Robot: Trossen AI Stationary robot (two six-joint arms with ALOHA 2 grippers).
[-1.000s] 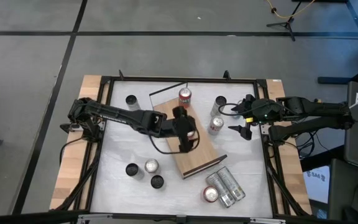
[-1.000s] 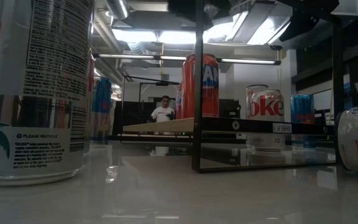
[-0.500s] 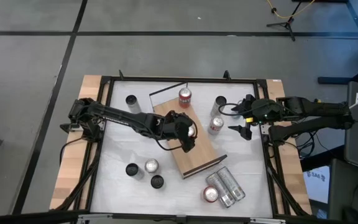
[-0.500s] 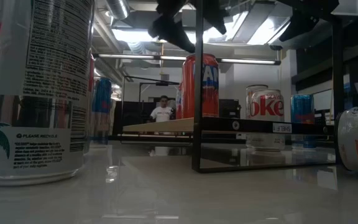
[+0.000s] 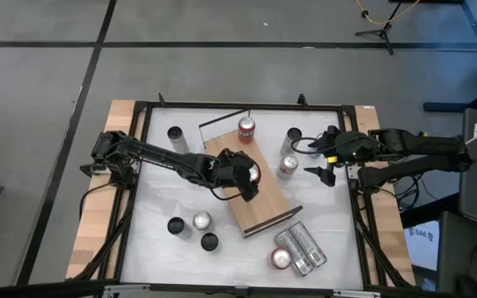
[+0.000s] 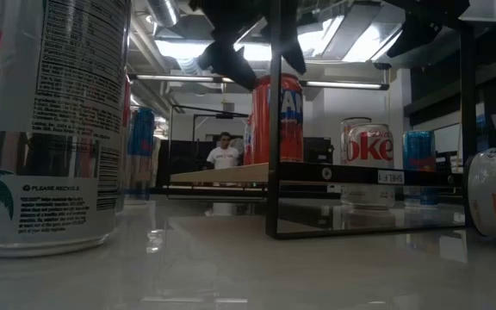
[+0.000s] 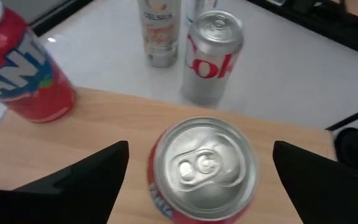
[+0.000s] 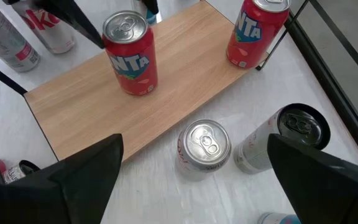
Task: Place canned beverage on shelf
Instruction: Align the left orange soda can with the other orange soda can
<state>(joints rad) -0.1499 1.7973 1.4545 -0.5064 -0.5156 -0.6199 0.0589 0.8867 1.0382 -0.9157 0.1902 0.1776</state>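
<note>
A red canned beverage [image 7: 204, 168] with a silver top stands upright on the shelf [image 5: 259, 203], a light wooden board lying slantwise mid-table. My left gripper [image 5: 249, 182] hovers over it, open, with one finger [image 7: 92, 177] on each side of the can and clear of it. A second red can [image 8: 253, 31] stands at the shelf's far end [image 5: 246, 128]. In the low view the left fingers [image 6: 231, 52] hang above a red can [image 6: 278, 116]. My right gripper [image 5: 325, 172] waits open near the table's right edge.
A silver Coke can [image 7: 211, 59] and a slim white can [image 7: 159, 31] stand on the table right of the shelf. Several cans lie near the front right [image 5: 296, 248]. Three more stand at the front left [image 5: 193, 228], and one at the far left [image 5: 175, 133].
My left gripper has come down toward the red can on the shelf and rolled about its own pointing line. In the low view its fingers have dropped into sight from above. It has stayed open. The cans and the shelf have kept still.
</note>
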